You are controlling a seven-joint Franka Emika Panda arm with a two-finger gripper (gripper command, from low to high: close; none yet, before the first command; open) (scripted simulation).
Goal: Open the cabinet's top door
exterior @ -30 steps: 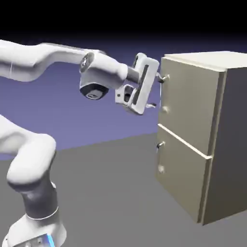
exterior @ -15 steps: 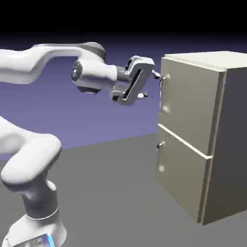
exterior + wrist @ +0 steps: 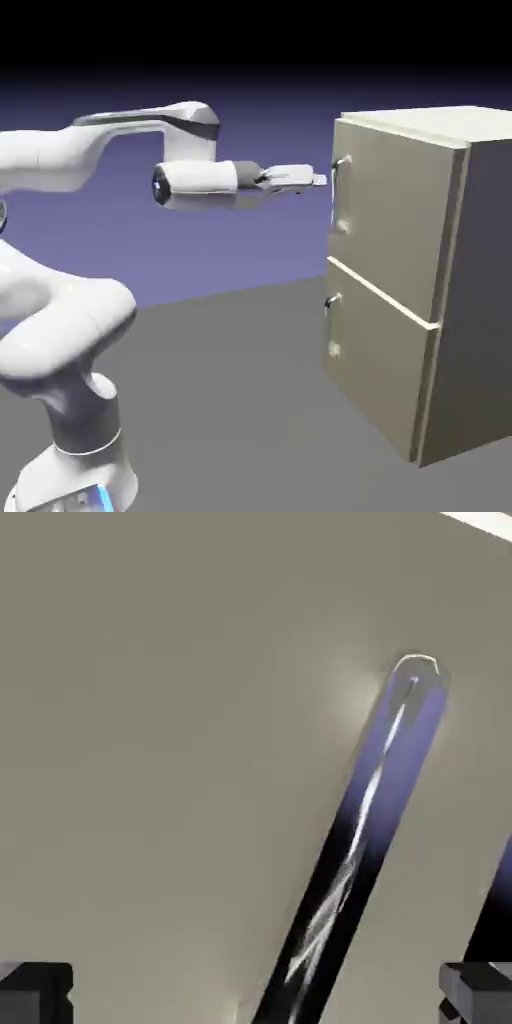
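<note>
Exterior view: I have the cabinet (image 3: 420, 280) standing at the right of the scene on the grey surface (image 3: 230, 400), its beige front turned toward my arm and its grey side in shade. The top door (image 3: 390, 215) sits flush and shut above the lower door (image 3: 375, 360), and its small vertical handle (image 3: 338, 190) runs along the door's left edge. My gripper (image 3: 318, 180) is held level and points right at the upper part of that handle, just short of it, with a thin gap showing between the tips and the bar. From this side the hand shows edge-on, so the spread of the fingers (image 3: 300, 178) does not read here.

In the hand view, the beige door panel fills nearly everything, and the handle (image 3: 365, 832) crosses it as a dark, glossy slanted bar, close in. The two grey fingertips (image 3: 35, 992) sit at the bottom corners, wide apart, with nothing clamped between them.
</note>
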